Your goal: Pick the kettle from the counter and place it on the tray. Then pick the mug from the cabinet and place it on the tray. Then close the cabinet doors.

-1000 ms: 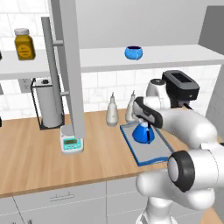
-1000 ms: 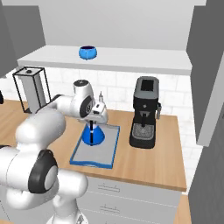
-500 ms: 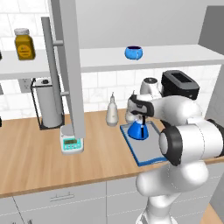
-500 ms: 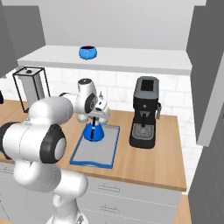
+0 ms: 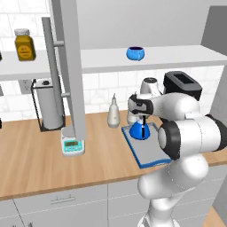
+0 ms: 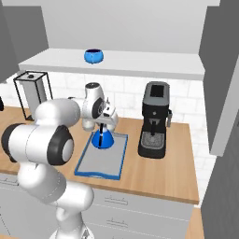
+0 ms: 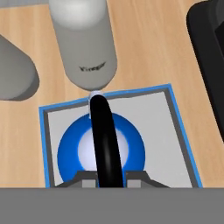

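The kettle [image 5: 142,130] is upright at the tray [image 5: 150,155], toward the tray's far end at about 12 o'clock of its grey floor, and in the right base view the kettle [image 6: 101,138] is showing its blue cone just inside the tray's [image 6: 100,161] back rim. The gripper [image 7: 104,176] is hanging straight above the kettle [image 7: 127,151]; from the hand view the black arched handle [image 7: 105,140] is running between the two finger tips [image 7: 85,176], which are standing close on either side of it, but whether they are pressing on it or merely flanking it cannot be told. The tray [image 7: 179,131] is lying on the counter [image 5: 31,159], its blue rim framing the kettle on three sides. A white bottle [image 7: 83,43] is standing on the wood just beyond the tray at 12 o'clock in the hand view, and another bottle [image 5: 113,113] is appearing at 10 o'clock of the kettle in the left base view. The mug [image 5: 135,53] is resting on the white shelf of the cabinet [image 5: 177,55], well above the kettle at about 12 o'clock, and the mug [image 6: 94,56] is sitting likewise in the right base view. One cabinet door [image 5: 73,66] is standing open, edge-on, with its long bar handle [image 5: 54,75] facing left. A black coffee machine [image 6: 155,120] is standing on the counter [image 6: 186,172] at 3 o'clock of the tray, near it but apart.
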### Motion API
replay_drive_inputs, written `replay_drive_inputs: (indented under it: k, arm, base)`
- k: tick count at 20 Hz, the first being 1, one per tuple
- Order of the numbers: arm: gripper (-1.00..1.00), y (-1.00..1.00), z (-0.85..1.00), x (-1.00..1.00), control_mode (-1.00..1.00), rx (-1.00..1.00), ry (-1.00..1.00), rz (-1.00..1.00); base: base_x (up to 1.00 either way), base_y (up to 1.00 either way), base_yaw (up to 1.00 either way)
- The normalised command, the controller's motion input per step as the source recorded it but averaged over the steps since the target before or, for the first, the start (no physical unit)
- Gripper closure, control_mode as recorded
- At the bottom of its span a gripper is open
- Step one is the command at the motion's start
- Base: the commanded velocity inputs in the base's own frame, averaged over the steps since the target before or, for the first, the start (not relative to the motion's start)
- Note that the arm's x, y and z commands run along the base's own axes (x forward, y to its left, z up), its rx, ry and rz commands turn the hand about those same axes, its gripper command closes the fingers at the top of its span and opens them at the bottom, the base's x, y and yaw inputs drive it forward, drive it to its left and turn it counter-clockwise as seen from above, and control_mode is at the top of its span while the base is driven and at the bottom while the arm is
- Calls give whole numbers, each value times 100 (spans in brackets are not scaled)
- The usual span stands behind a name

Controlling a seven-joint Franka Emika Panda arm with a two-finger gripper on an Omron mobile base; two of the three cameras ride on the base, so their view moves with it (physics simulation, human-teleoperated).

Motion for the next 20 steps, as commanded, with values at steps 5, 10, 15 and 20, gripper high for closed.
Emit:
replay_drive_inputs:
  k: [5, 10, 15, 20]
  arm:
    - [100, 0, -18, 1, -100, 0, 0, 0]
    - [-100, 0, -6, 0, -100, 0, 0, 0]
    - [-100, 0, 0, -6, -100, 0, 0, 0]
    - [-100, 0, 13, -40, -100, 6, -5, 0]
  base:
    - [0, 0, 0]
    - [0, 0, 0]
    - [0, 0, 0]
    - [0, 0, 0]
